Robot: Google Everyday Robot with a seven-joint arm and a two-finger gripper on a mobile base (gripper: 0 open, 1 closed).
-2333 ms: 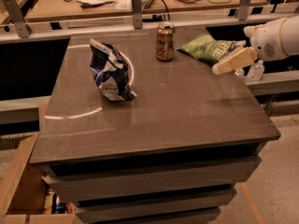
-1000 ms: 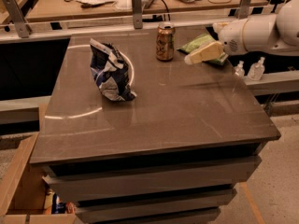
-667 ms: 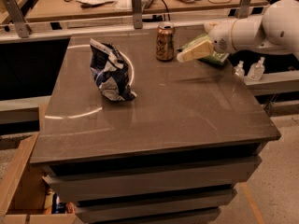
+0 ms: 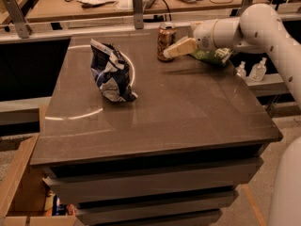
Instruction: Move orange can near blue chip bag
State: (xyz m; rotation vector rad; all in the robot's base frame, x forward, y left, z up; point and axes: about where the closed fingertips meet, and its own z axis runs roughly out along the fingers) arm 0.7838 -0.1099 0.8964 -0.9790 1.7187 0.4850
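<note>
Jaws now nearer, just beside orange can [image 4: 164,35]

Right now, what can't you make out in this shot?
All in the camera view:
1. The claw is at the orange can's right side. Whether they touch is unclear, because the claw covers that edge.
2. Green chip bag: mostly hidden behind the arm's wrist.
3. Arm: cut off by the right edge.
4. Blue chip bag: its far side is hidden by its own folds.

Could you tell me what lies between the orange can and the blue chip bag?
Camera view: only bare tabletop between orange can and blue chip bag; the tool is beside the can.
</note>
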